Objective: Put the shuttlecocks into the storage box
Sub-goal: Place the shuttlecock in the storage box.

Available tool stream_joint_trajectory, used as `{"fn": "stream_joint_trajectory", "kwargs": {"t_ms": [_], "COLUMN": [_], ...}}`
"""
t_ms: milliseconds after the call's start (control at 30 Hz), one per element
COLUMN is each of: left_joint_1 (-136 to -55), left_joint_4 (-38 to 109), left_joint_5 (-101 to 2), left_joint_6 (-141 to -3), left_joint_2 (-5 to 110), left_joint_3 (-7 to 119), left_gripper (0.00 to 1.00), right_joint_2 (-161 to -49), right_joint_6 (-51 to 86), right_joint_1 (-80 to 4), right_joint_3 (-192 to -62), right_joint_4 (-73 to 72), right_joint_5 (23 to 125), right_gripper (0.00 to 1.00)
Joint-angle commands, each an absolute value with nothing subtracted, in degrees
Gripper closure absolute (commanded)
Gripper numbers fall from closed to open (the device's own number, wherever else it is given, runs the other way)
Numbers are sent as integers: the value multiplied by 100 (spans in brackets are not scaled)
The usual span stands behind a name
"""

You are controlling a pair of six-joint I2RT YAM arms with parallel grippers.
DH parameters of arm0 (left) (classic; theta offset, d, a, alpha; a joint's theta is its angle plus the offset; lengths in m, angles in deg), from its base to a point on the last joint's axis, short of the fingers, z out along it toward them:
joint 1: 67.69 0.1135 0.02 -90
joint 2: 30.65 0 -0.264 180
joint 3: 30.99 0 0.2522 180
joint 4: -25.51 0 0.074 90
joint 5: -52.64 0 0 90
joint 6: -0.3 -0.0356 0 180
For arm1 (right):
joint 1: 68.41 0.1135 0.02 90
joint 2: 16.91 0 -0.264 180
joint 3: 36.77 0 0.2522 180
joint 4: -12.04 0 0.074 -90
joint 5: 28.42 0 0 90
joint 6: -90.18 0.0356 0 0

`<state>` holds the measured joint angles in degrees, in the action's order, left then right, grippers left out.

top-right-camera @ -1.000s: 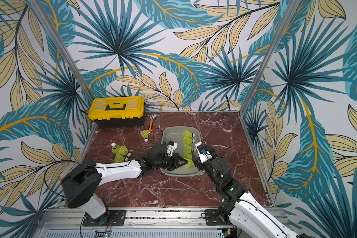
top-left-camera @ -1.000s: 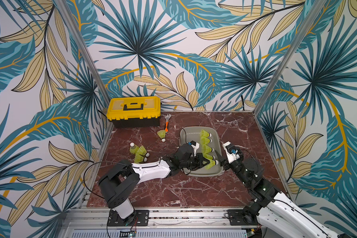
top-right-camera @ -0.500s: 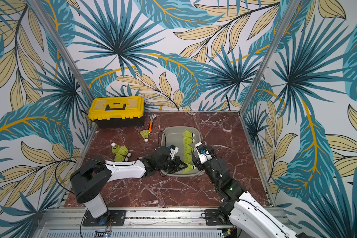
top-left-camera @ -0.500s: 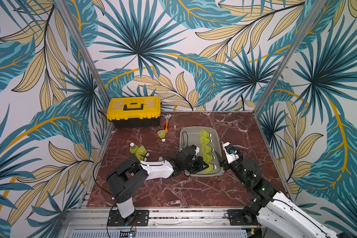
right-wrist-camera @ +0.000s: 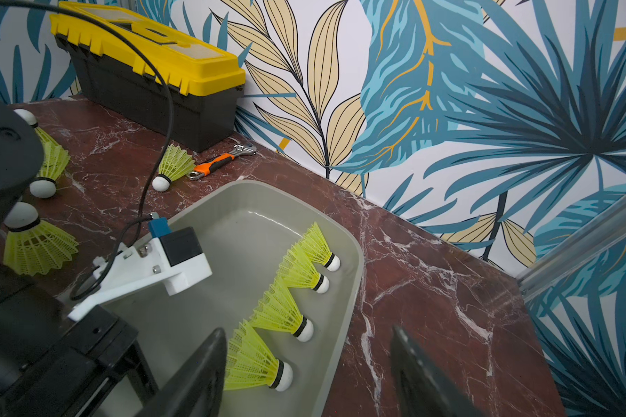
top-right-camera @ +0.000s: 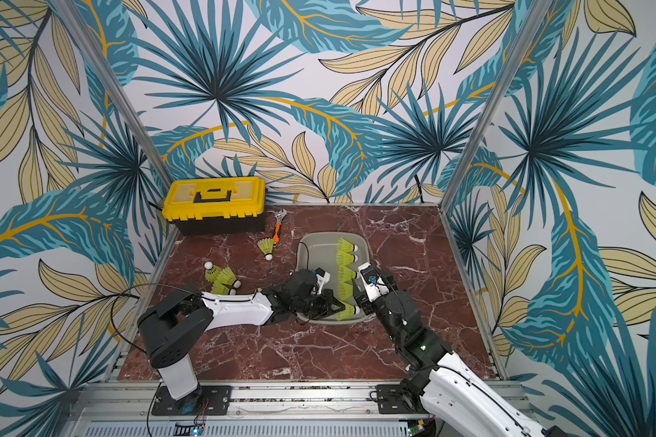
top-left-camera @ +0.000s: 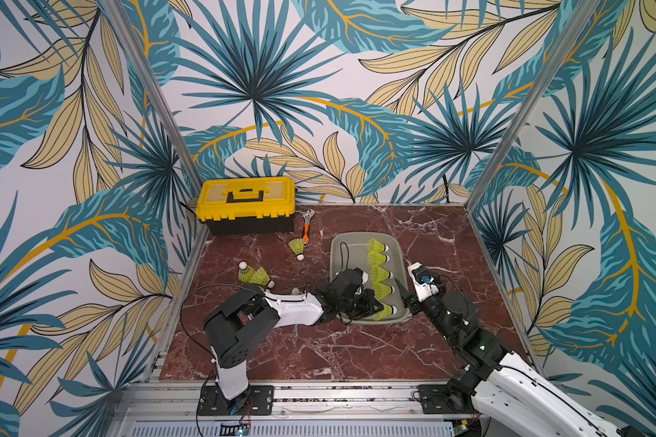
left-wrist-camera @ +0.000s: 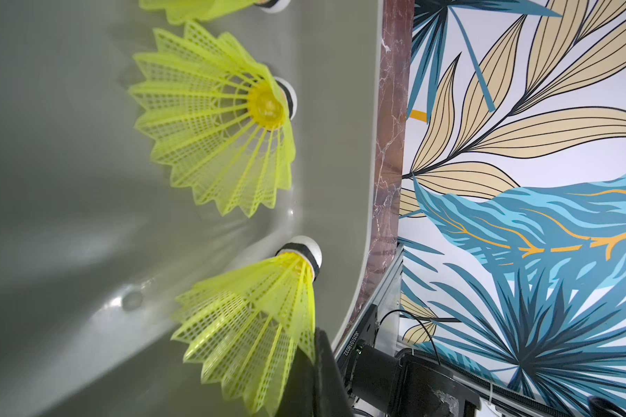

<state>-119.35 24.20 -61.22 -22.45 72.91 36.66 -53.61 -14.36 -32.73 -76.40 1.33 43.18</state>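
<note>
Neon yellow-green, white-tipped shuttlecocks (top-left-camera: 376, 246); grey storage box (top-left-camera: 353, 261); veined red-brown marble table (top-left-camera: 319, 352) — yellow-lidded black toolbox (top-left-camera: 247, 204).

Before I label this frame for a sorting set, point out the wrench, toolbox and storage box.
Orange-handled wrench (top-left-camera: 306, 231): in a top view, on its orange handle.
Yellow-lidded toolbox (top-left-camera: 277, 196): in a top view, on the yellow lid.
Grey storage box (top-left-camera: 356, 261): in a top view, on its bare floor.

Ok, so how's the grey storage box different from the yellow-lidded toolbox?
The storage box is an open, shallow grey tub; the toolbox is taller, black, shut under a yellow lid with a handle. The storage box shows a row of shuttlecocks inside; the toolbox's contents are hidden. The toolbox sits at the back wall; the storage box sits further forward. Both are rectangular containers resting on the marble table.
</note>
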Motion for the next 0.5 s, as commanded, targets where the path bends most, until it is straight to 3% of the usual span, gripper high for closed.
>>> {"fn": "stream_joint_trajectory", "kwargs": {"t_ms": [0, 467], "left_joint_1": [-11957, -11958], "left_joint_4": [2538, 2634], "left_joint_5": [-6213, -6258], "left_joint_6": [-2387, -2431], "left_joint_2": [7371, 7593], "left_joint_3": [4032, 4236], "left_gripper": [100, 100], "right_joint_2": [-5360, -5374], "right_joint_6": [-1379, -1405], "right_joint_1": [-3260, -3259], "right_joint_3": [-7515, -7470], "right_joint_4": [165, 169], "right_joint_5": [4207, 4163], "right_gripper": [29, 28]}}
